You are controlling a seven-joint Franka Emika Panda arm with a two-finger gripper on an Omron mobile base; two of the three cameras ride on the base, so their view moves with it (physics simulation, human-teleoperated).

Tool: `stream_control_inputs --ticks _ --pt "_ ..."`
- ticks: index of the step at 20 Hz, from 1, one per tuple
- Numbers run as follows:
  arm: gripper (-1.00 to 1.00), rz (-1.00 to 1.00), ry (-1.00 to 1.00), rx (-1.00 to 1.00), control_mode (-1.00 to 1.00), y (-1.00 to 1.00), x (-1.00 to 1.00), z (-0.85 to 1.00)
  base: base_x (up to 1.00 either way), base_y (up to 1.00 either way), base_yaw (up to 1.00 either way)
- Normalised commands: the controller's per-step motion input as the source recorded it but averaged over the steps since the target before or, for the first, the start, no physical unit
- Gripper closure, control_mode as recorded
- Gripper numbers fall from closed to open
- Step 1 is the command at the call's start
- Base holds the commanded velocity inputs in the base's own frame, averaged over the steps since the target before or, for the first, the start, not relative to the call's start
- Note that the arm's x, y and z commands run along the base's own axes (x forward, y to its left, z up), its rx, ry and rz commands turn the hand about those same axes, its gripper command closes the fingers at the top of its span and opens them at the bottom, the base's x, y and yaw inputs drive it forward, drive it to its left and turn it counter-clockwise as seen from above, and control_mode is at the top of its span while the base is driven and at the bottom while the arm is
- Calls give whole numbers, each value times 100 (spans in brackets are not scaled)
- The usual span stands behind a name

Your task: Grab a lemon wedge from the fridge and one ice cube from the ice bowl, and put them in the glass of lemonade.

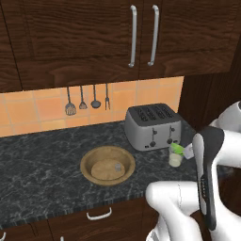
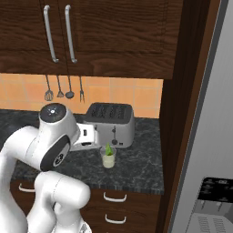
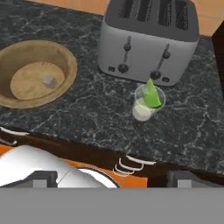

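**Wedge is sitting in the glass, ice cube is up next and it looks like a slippery one**

So the lemon wedge is already poking out of the glass of lemonade, leaning on the rim with its green-yellow tip sticking up above it. The glass is standing upright on the desk just in front of the toaster, toward the right end of the desk and near the dark cabinet wall beside the fridge. That half of the job looks done to me.

The ice bowl is sitting well to the left of the glass, close to the desk's front edge. One small greyish ice cube is lying on the bowl's flat bottom, a bit off centre, not touching the wall.

The end effector is looking down on all this from in front of the desk's edge with its jaws standing wide apart and nothing between them.

My guess on handling: the cube is tiny, light, hard and probably slick, so it is going to want to squirt out sideways if pinched off-centre. Best bet looks like coming straight down and squeezing two opposite flat faces, low on the cube, with the fingertips nearly touching the bowl floor. The bowl's sloped wall seems far enough away to leave room. The glass is narrow and already has the wedge crowding it, so the drop needs to be centred.
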Motion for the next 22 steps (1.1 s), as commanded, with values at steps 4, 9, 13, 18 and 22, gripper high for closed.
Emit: stream_control_inputs --ticks 4,9,13,18,22 --pt "-100 6 -14 1 -100 62 -56 17 0 0 0" --pt "-100 -4 -22 3 -100 54 -20 42 0 0 0" --pt "-100 -15 -36 5 -100 42 56 40 0 0 0" --pt "-100 -45 -19 0 -100 39 93 9 0 0 0" --pt "-100 -49 -7 9 -100 -13 2 0 0 0 0"
